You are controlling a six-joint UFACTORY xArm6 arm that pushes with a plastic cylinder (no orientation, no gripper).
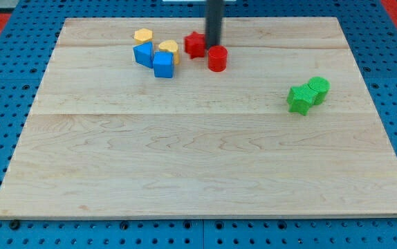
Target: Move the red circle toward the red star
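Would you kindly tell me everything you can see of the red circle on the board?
The red circle is a short, upright cylinder of plain bright red with a matte, plastic-looking surface; its flat round top faces up. It stands on the wooden board near the view's top, slightly right of centre. The red star sits close by, up and to the view's left, with a narrow gap or bare contact; I cannot tell which. My tip comes down just behind the circle's upper edge, between the two red blocks, seemingly touching or nearly touching it.

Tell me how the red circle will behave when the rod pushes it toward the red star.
The red circle is a short, flat-topped cylinder, so it probably slides rather than tips. Its round side may let it slip off my tip, which sits just above it. The red star is close, so a short nudge likely suffices.
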